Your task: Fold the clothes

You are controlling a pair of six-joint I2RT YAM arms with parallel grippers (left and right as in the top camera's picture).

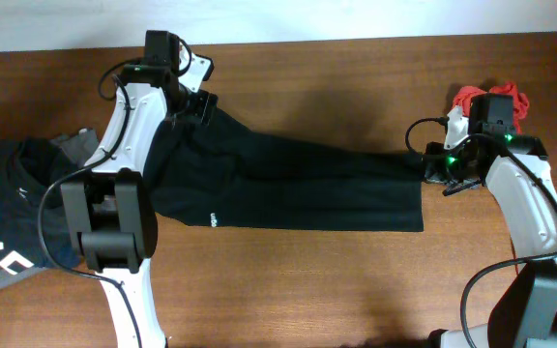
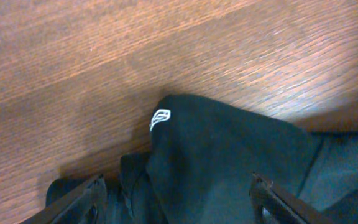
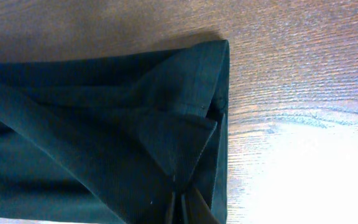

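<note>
black garment (image 1: 298, 188) | left hand (image 2: 178, 190) apart, low over logo (image 2: 160, 118) | right hand (image 3: 180, 204) clamped on hem corner

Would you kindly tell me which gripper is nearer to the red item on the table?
Right. The right gripper, shut on the hem of the black garment, sits close beside the red item; the left gripper stands open over the garment's opposite end, far away.

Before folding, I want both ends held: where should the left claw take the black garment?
On the black garment, probably the humped corner bearing the white logo, from straight above. That end stands proud of the table, so the open left claw can straddle and pinch it; the middle lies flat. The right claw pinches the opposite hem.
</note>
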